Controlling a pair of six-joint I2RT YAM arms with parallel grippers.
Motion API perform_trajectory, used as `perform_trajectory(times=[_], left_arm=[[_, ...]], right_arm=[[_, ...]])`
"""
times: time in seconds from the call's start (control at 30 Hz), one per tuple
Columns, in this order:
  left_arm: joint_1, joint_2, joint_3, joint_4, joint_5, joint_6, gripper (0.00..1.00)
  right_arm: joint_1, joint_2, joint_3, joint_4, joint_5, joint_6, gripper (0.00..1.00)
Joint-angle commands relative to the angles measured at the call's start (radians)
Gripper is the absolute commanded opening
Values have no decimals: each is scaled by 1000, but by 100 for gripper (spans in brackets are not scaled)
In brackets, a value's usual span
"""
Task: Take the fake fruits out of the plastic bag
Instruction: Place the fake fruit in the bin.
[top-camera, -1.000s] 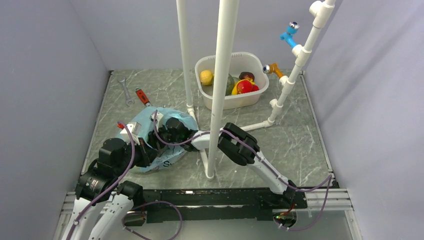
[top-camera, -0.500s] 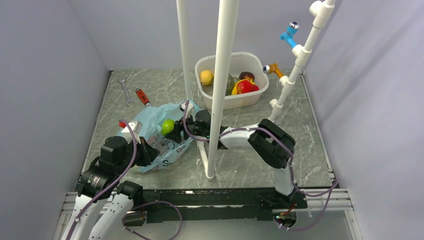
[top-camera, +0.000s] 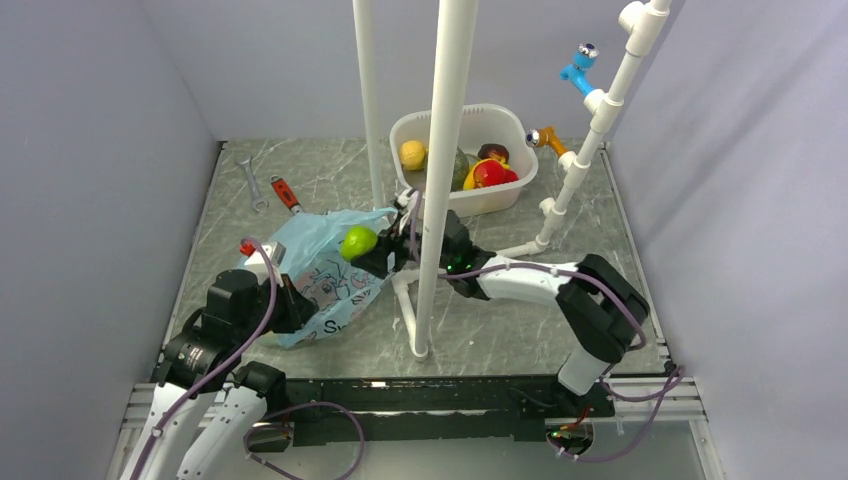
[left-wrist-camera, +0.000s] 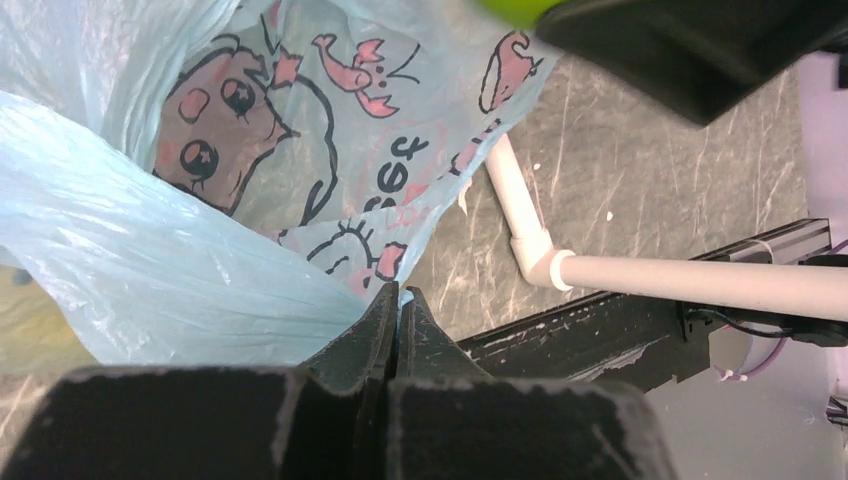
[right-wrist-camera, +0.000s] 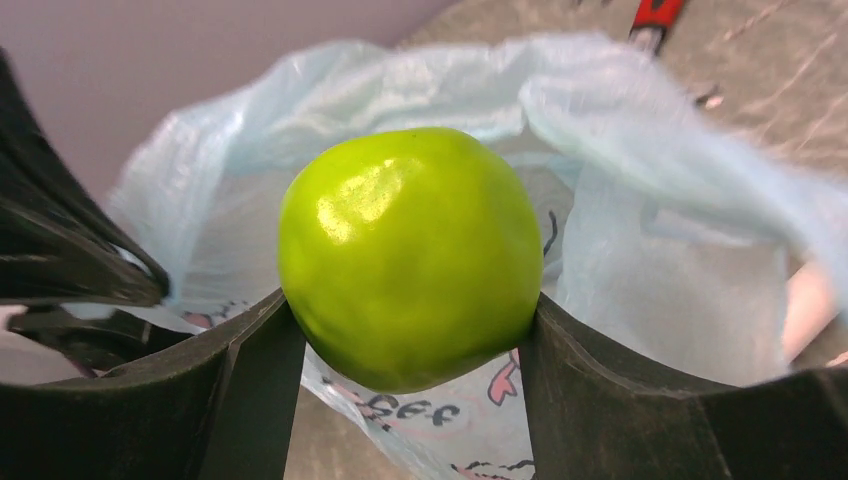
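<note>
A glossy bright green fake fruit sits clamped between the two fingers of my right gripper. In the top view this fruit hangs just above the mouth of the light blue plastic bag, on its right side. My left gripper is shut on the bag's near edge, pinching the thin film. More fake fruits lie in the white tub: a yellow one, a dark green one and a red one. The bag's inside is partly in view.
Two upright white pipes stand between the bag and the tub, close to my right arm. A pipe frame with coloured taps rises at the back right. A red-handled wrench and a silver wrench lie at the back left.
My right gripper has drawn back to the right, out of the bag, bringing the green fruit into view and lifting it. The left gripper has kept its pinch on the bag.
</note>
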Motion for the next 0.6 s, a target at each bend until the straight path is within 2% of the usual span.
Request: perform_trajectory(times=[0.0,0.13,0.27,0.43,0.57], left_arm=[[5,-32,31,-60,-10,-12,0],[5,-74,9,-54,-23,-25,0],[5,-74,8,-50,-15,-22,0],[6,-59,8,-36,5,-18,0],[6,-56,9,-19,17,-10,0]], right_arm=[[-37,-115,-16,50,-90,76,4],[-60,-188,-33,73,-121,133,4],[-95,-293,-29,18,-90,124,4],[-107,-440,-53,-128,173,9,3],[-145,-483,-64,-235,414,1,2]])
